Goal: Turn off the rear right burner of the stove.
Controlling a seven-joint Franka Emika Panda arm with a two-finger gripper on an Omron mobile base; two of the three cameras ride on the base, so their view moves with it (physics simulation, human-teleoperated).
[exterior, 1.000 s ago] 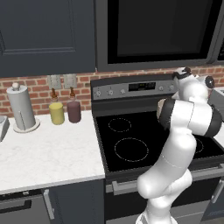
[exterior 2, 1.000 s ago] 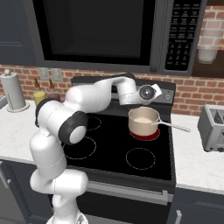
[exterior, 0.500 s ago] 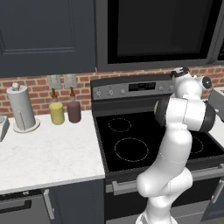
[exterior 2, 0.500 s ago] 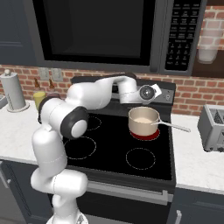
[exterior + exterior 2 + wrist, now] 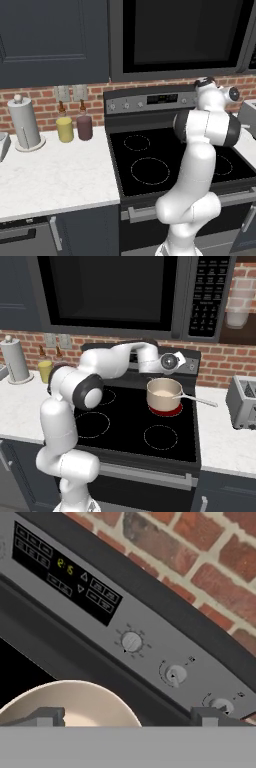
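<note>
We are in the approach: the claw (image 5: pixel 128 718) hovers before the stove (image 5: pixel 150 451) back panel, fingers spread wide, holding nothing. The rear right burner (image 5: pixel 165 410) glows red under the pot (image 5: pixel 163 393). Next we must pick its knob, likely one of three (image 5: pixel 132 642), and close on it. The hand view shows knobs and display (image 5: pixel 65 571); the right base view shows burner and pot.

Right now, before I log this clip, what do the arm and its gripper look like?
The arm is glossy white, built of thick rounded links with dark grey bands and round dark caps at the joints; no cables or markings show. Near the wrist sits a white hand with a round dark disc. The gripper ends in two small, blocky grey finger tips.
</note>
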